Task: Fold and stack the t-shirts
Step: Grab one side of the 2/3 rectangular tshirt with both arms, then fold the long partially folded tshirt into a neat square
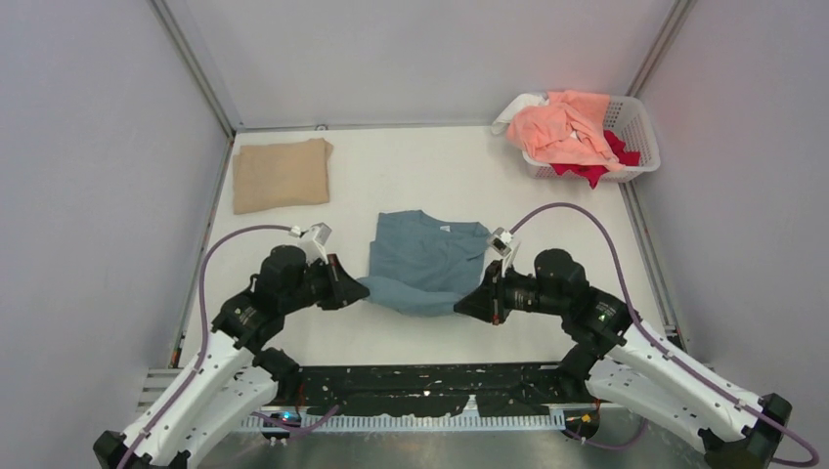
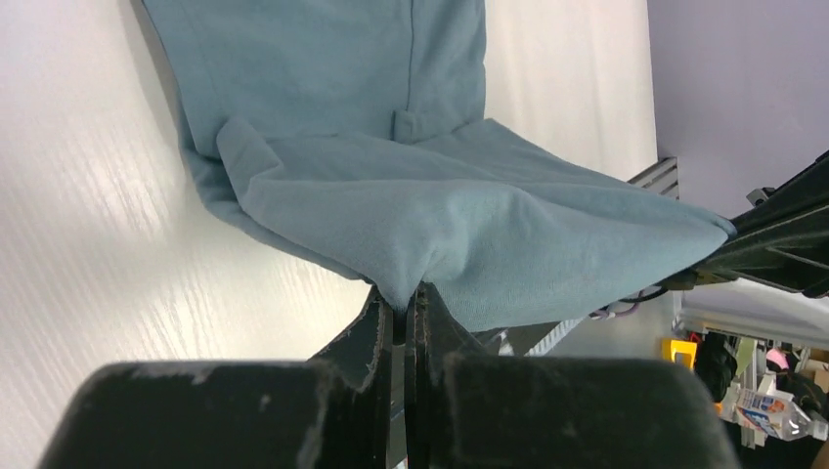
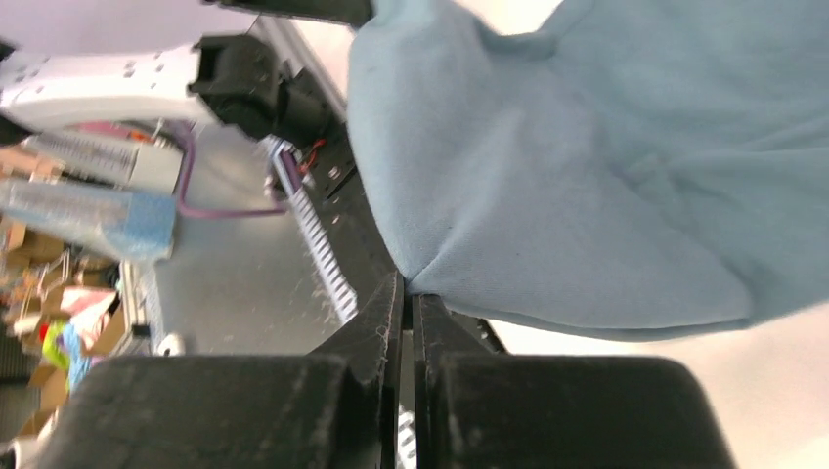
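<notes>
- Holding the teal-blue t-shirt at mid-table, the left gripper and right gripper each have their jaws clamped together on a near corner, with the hem raised.
- Folding well likely means carrying both corners towards the collar at a matched height and pace, keeping the hem taut, and laying it down square before letting go.
- A tan t-shirt lies folded at far left. Peach and red t-shirts are heaped in the basket at far right.
- Hard to tell: how many cloth layers each jaw pinches, and where the sleeves sit.
</notes>
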